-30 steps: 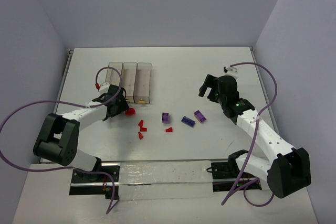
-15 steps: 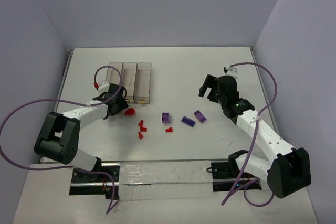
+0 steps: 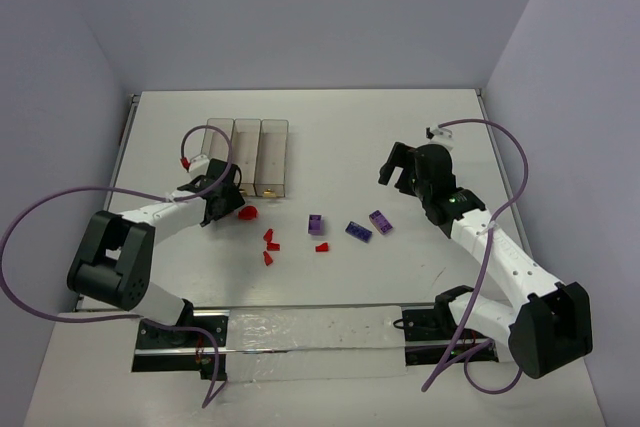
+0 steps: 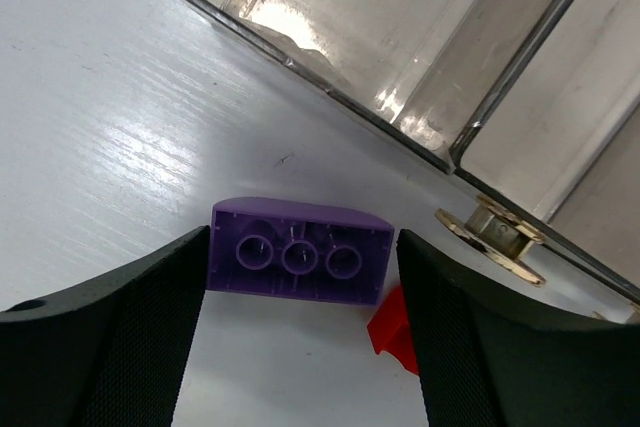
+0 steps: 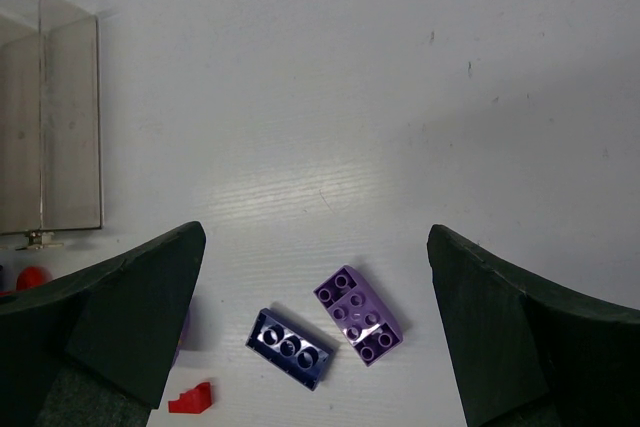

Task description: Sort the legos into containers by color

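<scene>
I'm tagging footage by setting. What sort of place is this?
Likely a robot-lab test cell: a white table enclosed by plain lavender walls, and the left gripper pinching a purple brick beside clear sorting bins.

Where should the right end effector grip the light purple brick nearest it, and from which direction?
I would grip the light purple brick across its two long side walls, coming straight down with the right end effector. It lies flat, studs up, on a diagonal, so turn the wrist to match. The dark purple brick sits close along one side, leaving that finger little room.
</scene>
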Tool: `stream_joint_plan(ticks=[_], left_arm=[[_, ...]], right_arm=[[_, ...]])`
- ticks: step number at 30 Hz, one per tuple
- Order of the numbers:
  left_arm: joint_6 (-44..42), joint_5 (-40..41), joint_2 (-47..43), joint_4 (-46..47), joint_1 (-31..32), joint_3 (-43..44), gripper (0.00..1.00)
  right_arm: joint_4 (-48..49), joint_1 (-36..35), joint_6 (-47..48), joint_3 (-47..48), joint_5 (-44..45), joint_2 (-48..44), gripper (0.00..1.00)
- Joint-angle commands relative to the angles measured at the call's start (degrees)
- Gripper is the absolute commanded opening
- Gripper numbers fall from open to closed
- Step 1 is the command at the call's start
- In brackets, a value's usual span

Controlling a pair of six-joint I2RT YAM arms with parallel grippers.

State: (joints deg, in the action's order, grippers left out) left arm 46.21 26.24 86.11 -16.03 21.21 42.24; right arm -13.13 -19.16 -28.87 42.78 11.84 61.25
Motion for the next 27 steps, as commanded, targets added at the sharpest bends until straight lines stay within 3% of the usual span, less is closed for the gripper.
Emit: stream_joint_plan(ticks=[1,11,20,24,27], left_arm=[[0.2,-0.3,0.8,1.5,-0.3,1.2,0.75],[1.1,1.8,-2.8,-2.5,-0.3,1.7,0.62],[-1.1,3.1,-15.5,-9.6,-0.3,6.3,0.53],[-4.5,2.4,-15.4,-7.6,-0.3,10.7,0.52],[-7.1,3.5,-10.0,-6.5,-0.3,16.0,0.52]], right_arm=[[0.9,-0.4,0.2,-0.1,1.7,-1.7,1.00],[1.1,-0.4,0.2,-0.5,1.7,-1.9,1.00],[1.6,-0.4,-0.1,-0.5,1.3,-1.3,1.00],[1.9,-0.4,-0.3,-0.5,1.1,-1.1,1.00],[1.7,-0.4,-0.3,-0.4,1.2,-1.0,1.00]])
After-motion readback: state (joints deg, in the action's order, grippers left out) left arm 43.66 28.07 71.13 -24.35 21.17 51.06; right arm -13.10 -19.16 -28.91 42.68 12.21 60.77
